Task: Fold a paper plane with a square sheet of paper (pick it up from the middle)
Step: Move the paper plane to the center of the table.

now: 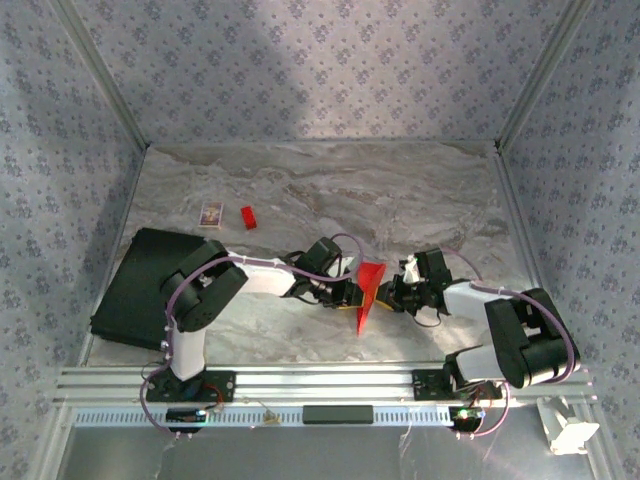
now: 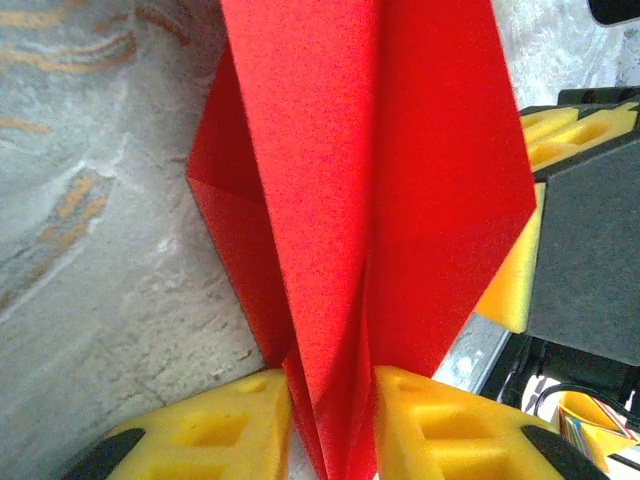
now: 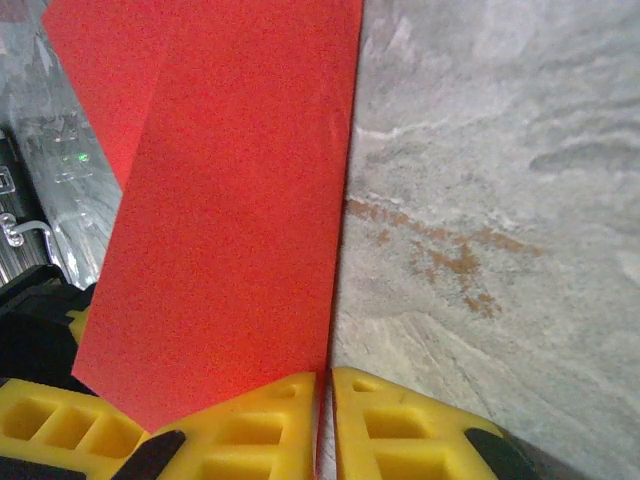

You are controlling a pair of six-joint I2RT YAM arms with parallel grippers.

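The red sheet of paper [image 1: 370,290] is folded into a narrow, pointed paper plane shape with a centre crease. It stands on edge above the marble table, between my two grippers. My left gripper [image 1: 350,296] pinches its layered folds from the left. In the left wrist view the yellow fingers [image 2: 230,430] press both sides of the red folds [image 2: 350,200], with the gripper [image 2: 335,425] still closing on them. My right gripper [image 1: 393,296] holds it from the right. In the right wrist view that gripper [image 3: 325,425] is shut on a thin edge of the paper [image 3: 230,200].
A black mat [image 1: 140,285] lies at the left. A small patterned card [image 1: 210,213] and a tiny red block [image 1: 248,216] sit behind it. An aluminium rail [image 1: 330,380] runs along the near edge. Patterned walls close in the sides and back.
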